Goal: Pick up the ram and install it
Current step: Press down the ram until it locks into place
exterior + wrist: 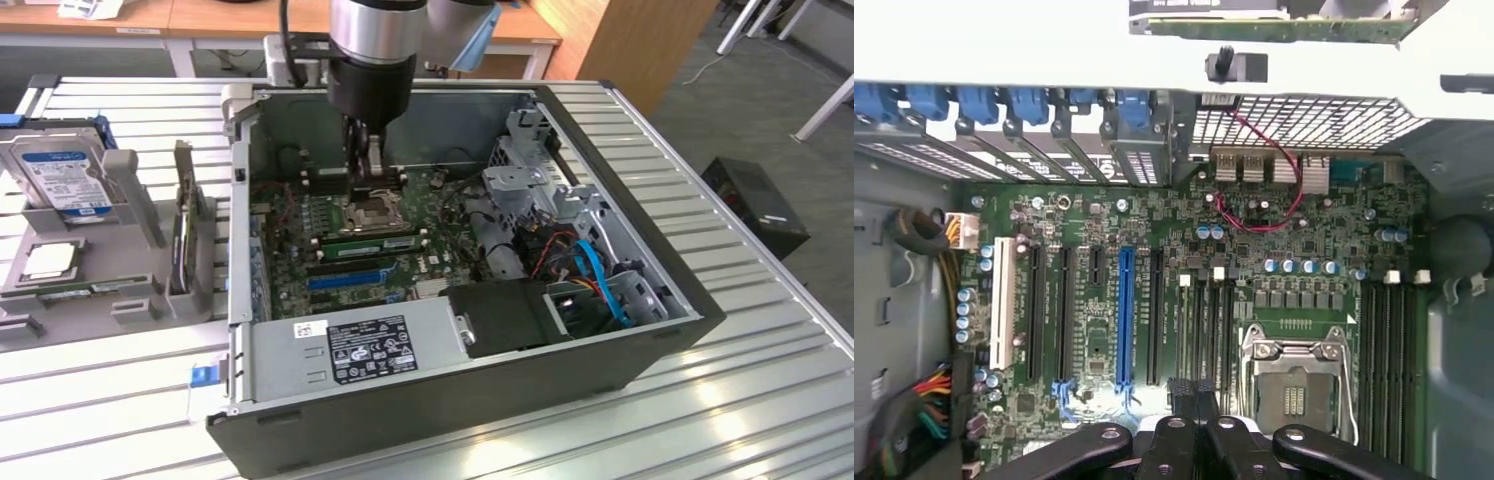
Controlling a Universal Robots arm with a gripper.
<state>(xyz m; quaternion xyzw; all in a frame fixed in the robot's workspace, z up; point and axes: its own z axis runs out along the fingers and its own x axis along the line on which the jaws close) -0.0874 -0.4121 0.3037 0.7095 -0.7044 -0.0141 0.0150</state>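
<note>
Exterior view: gripper (363, 172) clenched empty above the motherboard (300, 262); a green ram (370, 241) looks seated.

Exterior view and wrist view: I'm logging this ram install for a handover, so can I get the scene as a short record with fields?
case: computer case, side open, on a slatted table
gripper: gripper shut, down inside the case over the motherboard
nearest: black memory slots beside the CPU socket
held: nothing
ram: long green board, likely it, in a holder outside the case
blue slot: blue expansion slot, nothing in it
aside: hard drive in a grey rack at the exterior view's left
</note>
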